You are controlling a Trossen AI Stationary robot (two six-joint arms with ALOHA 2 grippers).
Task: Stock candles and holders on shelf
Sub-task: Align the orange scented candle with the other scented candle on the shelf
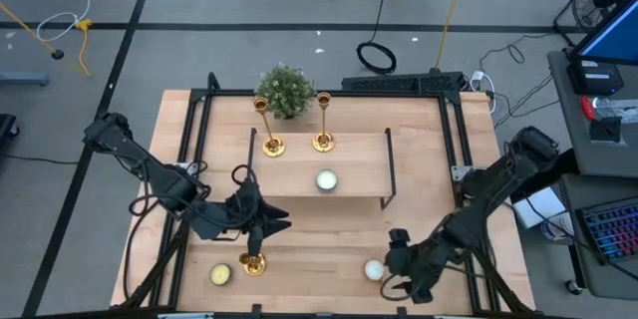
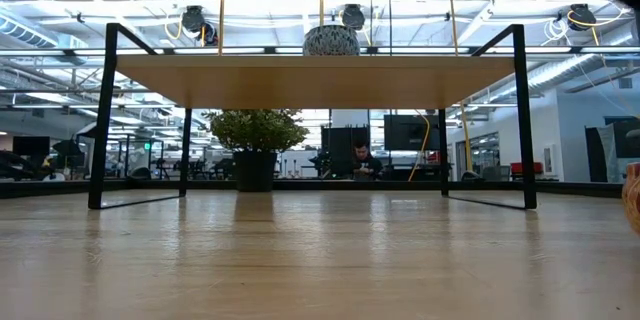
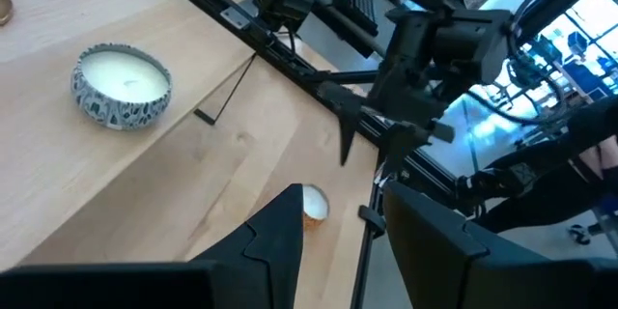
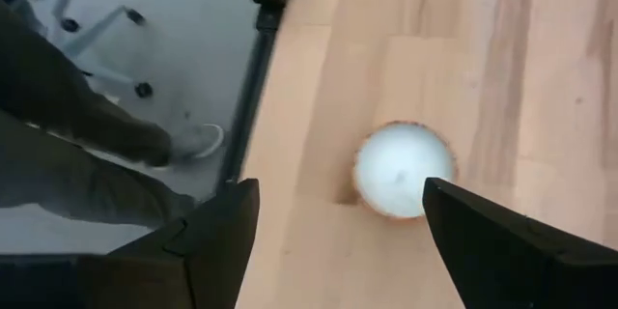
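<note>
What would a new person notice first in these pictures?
Probably the shelf at the table's middle, carrying two gold holders and one candle. In front of it, the left gripper hangs over a third holder, and the open right gripper hovers beside a white candle.

The high view looks straight down on the table; the low view faces level under the shelf. The right wrist view looks closely down, the left across the table; all share the tabletop.

A small green bushy plant stands at the table's far edge; a person's shoe shows on the floor.
</note>
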